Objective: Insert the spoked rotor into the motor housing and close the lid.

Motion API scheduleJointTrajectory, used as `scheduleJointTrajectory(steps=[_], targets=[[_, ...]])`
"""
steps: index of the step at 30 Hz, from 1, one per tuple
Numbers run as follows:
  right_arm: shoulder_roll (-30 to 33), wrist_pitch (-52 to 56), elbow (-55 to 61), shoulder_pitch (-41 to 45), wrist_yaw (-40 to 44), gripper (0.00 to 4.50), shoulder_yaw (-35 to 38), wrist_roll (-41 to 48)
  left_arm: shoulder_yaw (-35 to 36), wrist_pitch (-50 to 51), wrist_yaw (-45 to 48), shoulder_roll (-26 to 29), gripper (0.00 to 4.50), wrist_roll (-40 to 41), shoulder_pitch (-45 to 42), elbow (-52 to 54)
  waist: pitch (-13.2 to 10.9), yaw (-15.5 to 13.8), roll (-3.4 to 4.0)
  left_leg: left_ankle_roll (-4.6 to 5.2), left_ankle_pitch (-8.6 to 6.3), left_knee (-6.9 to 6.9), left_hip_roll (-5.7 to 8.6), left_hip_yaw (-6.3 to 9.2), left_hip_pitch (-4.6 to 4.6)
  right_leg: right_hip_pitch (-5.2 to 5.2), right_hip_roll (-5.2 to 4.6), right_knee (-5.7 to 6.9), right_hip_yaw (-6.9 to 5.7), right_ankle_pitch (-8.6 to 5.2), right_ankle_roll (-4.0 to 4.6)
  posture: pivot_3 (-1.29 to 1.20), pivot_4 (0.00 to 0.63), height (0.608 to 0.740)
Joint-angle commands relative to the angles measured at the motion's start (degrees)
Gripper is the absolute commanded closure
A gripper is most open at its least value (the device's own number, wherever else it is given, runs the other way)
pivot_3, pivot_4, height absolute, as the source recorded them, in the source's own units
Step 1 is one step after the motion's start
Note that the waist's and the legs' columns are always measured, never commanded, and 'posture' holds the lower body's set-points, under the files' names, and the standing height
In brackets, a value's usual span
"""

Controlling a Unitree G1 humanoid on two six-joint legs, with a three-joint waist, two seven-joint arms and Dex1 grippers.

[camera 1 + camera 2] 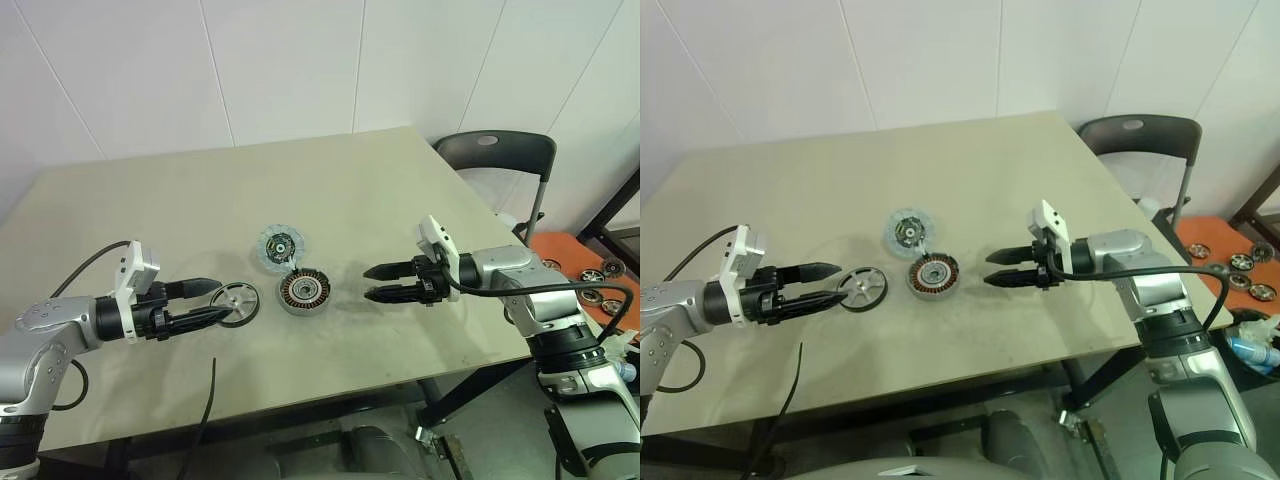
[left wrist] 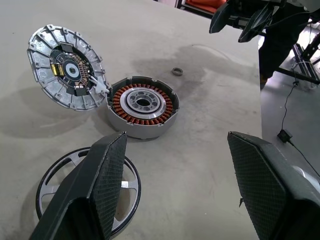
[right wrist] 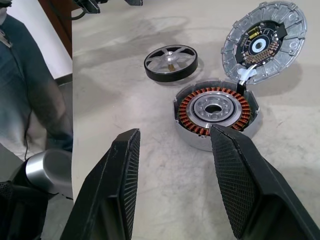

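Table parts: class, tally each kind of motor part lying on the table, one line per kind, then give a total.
Spoked wheel: 1
Copper-wound motor housing: 1
Pale round lid: 1
Small loose ring: 1
Total: 4

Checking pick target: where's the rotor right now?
In the left eye view the rotor lies flat on the table, left of the housing, right at the open left gripper's fingertips.

Spoked rotor (image 2: 85,187) lies under the left gripper's (image 2: 185,195) spread fingers; motor housing (image 2: 142,105) and open lid (image 2: 65,67) lie beyond.
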State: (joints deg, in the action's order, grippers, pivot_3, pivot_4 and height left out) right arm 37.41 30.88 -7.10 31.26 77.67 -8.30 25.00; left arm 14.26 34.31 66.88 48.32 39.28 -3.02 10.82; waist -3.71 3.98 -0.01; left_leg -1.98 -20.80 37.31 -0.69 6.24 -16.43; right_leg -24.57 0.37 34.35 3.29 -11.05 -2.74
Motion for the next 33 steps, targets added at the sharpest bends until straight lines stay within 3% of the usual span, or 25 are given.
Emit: scheduleJointTrajectory(steps=[1, 33], targets=[[0.1, -1.0, 0.5, 1.1, 0.2, 2.25, 2.0, 1.0, 1.3, -0.8, -0.1, 0.3, 1.06, 0.5, -0.5, 0.9, 0.0, 0.0, 0.00, 0.00, 0.00, 0.00, 0.00, 0.00, 0.00, 0.00, 0.00, 0.00, 0.00, 0.00, 0.00, 0.00, 0.000, 0.740], [-0.9, -0.4, 1.7, 0.2, -0.5, 2.25, 1.7, 2.2, 1.5, -0.8, 0.4, 1.0, 1.06, 0.5, 0.1, 0.9, 0.0, 0.0, 0.00, 0.00, 0.00, 0.04, 0.00, 0.00, 0.02, 0.00, 0.00, 0.09, 0.00, 0.01, 0.00, 0.00, 0.000, 0.740]])
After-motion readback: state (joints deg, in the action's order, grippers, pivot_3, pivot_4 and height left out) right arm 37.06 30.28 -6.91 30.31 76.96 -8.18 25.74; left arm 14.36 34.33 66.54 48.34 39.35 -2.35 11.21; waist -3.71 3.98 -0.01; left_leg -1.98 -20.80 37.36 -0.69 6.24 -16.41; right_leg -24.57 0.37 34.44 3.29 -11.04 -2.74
